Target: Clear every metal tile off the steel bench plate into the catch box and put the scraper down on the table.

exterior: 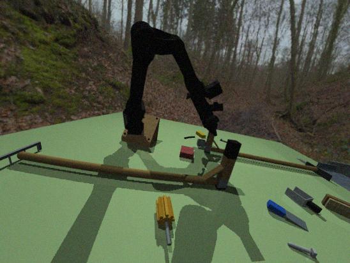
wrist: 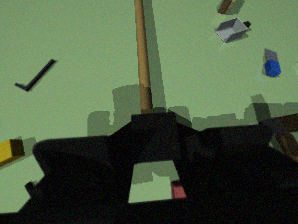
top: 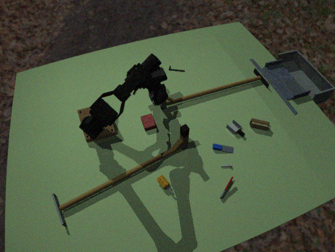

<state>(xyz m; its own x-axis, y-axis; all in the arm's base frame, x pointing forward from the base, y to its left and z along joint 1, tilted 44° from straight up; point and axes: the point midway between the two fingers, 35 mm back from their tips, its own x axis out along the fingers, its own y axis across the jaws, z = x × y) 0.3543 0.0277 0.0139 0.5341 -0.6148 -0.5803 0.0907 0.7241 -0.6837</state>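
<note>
My gripper (top: 161, 102) (exterior: 211, 132) (wrist: 149, 122) is shut on the near end of the long scraper (top: 214, 89) (exterior: 271, 160) (wrist: 142, 55). Its wooden pole lies low over the green table and runs away from me. Its dark blade (top: 261, 77) (exterior: 322, 172) stands at the near edge of the steel bench plate (top: 282, 81). The grey catch box (top: 321, 81) adjoins the plate's far end. I cannot make out separate metal tiles on the plate or in the box.
A second long-poled scraper (top: 122, 175) (exterior: 96, 167) with an upright handle (top: 184, 131) lies across the front. Around it are a red block (top: 148, 121), yellow screwdriver (top: 163, 181), blue knife (top: 222, 148), grey scoop (top: 235, 126), wooden block (top: 260, 123), bolt (top: 227, 166), red pen (top: 227, 187) and hex key (top: 176, 70).
</note>
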